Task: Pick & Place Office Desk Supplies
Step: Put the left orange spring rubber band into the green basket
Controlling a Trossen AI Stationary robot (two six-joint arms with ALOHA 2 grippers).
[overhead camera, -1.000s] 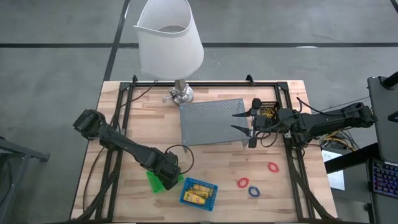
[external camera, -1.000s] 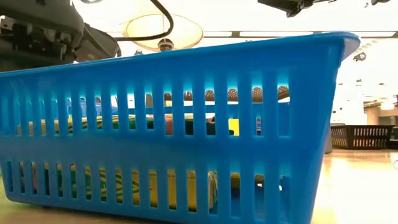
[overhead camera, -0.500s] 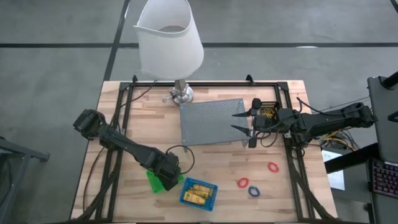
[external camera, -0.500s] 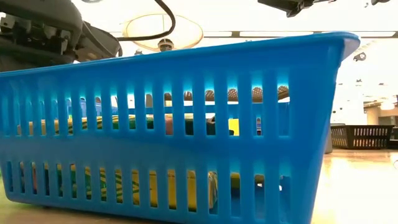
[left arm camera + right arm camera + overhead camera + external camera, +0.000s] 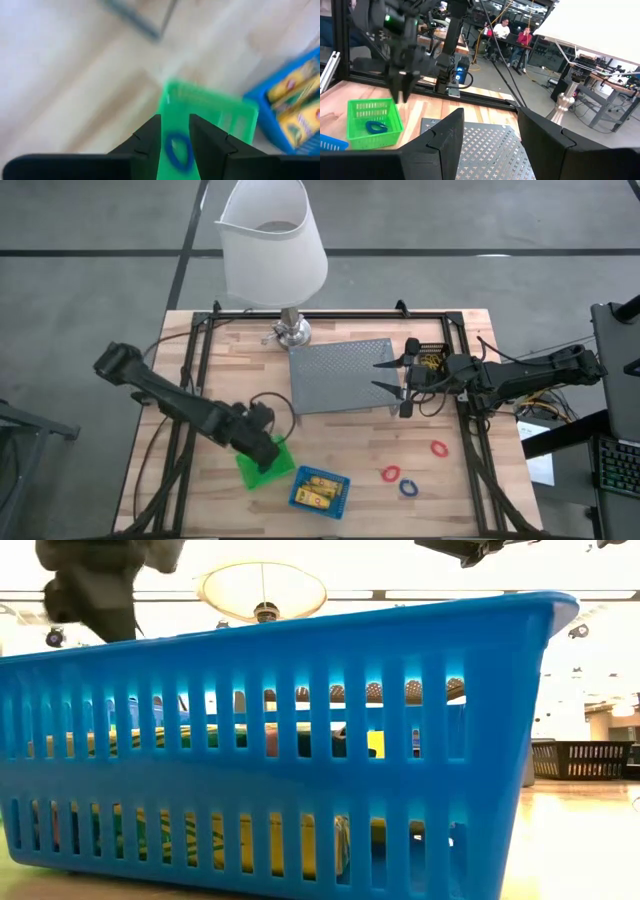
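My left gripper (image 5: pixel 268 448) (image 5: pixel 175 120) hangs open a little above the green bin (image 5: pixel 266 468) (image 5: pixel 210 115), pointing steeply down, with nothing between its fingers. A blue loop (image 5: pixel 177 150) (image 5: pixel 374 126) lies on the floor of that bin. Beside it stands the blue bin (image 5: pixel 320 490) holding yellow sticks (image 5: pixel 318 488). Two red loops (image 5: pixel 438 448) (image 5: pixel 390 473) and a blue loop (image 5: pixel 408 487) lie on the wood at the near right. My right gripper (image 5: pixel 385 377) (image 5: pixel 490 120) waits open, level, over the right edge of the grey mesh tray (image 5: pixel 340 375).
The white-shaded lamp (image 5: pixel 272 240) stands at the far edge, its base (image 5: pixel 292 332) by the tray's far left corner. A black bin (image 5: pixel 432 360) with yellow rubber bands sits under the right arm. The blue bin (image 5: pixel 300 740) fills the low view. People sit in the room beyond.
My left gripper has risen from the green bin and drawn back a little toward the table's far edge, its arm swinging up and tipping. The green bin and the blue bin have stayed where they were. My right arm has kept still.
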